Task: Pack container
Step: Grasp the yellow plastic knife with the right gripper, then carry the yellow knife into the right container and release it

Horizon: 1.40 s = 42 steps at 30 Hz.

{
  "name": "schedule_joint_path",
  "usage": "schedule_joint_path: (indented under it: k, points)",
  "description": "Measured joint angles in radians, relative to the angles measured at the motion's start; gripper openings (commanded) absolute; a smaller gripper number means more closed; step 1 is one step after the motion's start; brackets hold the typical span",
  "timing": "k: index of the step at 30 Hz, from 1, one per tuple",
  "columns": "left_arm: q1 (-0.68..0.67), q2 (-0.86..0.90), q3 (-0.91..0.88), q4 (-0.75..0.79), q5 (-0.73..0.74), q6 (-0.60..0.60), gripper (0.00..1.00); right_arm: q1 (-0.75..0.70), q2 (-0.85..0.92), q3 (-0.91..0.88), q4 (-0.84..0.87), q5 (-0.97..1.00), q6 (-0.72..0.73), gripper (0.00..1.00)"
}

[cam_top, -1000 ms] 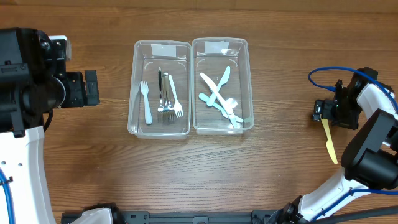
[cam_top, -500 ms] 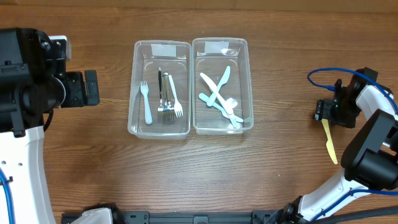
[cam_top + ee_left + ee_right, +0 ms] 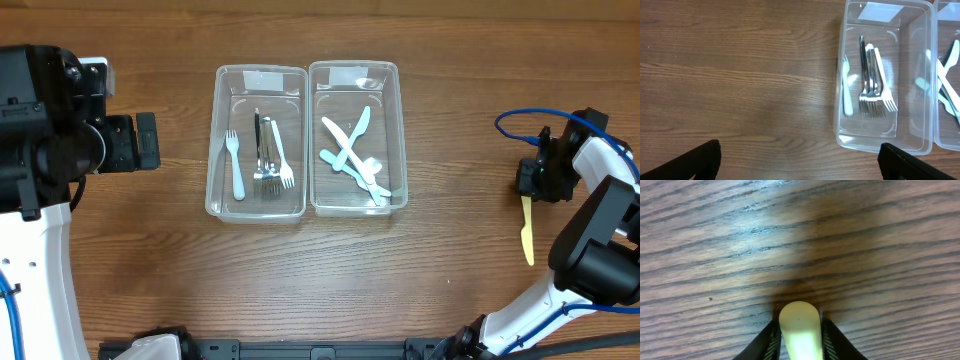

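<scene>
A yellow plastic knife (image 3: 526, 235) lies on the wooden table at the far right, its handle end (image 3: 799, 337) between the fingers of my right gripper (image 3: 531, 186), which is still closing on it. Two clear containers stand side by side in the middle. The left container (image 3: 212, 150) holds several forks (image 3: 266, 158); the right container (image 3: 402, 130) holds several pale knives (image 3: 352, 156). My left gripper (image 3: 146, 140) hangs open over bare table left of the containers, its fingers (image 3: 700, 161) wide apart with nothing between them.
A blue cable (image 3: 515, 122) loops off the right arm near the table's right edge. The left arm's white base (image 3: 35, 270) stands at the left edge. Bare wood lies in front of the containers.
My right gripper is closing onto the yellow knife's handle. The knife has swung to lie straighter, its far tip shifting slightly left. The left arm has not moved.
</scene>
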Motion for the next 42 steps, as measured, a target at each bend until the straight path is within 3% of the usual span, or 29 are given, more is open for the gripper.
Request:
schedule_joint_path:
  k: [13,16,31,38,42]
  points:
    - [0.000,0.000,0.000,0.000,0.000,0.000,1.00,-0.001,0.000,0.000,0.005,-0.008,0.004,0.13]
    - [0.000,0.000,0.000,0.000,0.000,0.000,1.00,-0.001,0.000,0.000,0.007,-0.009,0.004,0.05]
    - [0.000,0.000,0.000,0.000,0.000,0.000,1.00,0.029,-0.003,0.082,-0.056,-0.056,0.093,0.04]
    - [0.000,0.000,0.000,0.000,0.000,0.000,1.00,0.261,-0.144,0.306,-0.233,-0.063,0.190,0.04]
    - [0.000,0.000,0.000,0.000,0.000,0.000,1.00,0.551,-0.198,0.503,-0.308,-0.043,0.286,0.04]
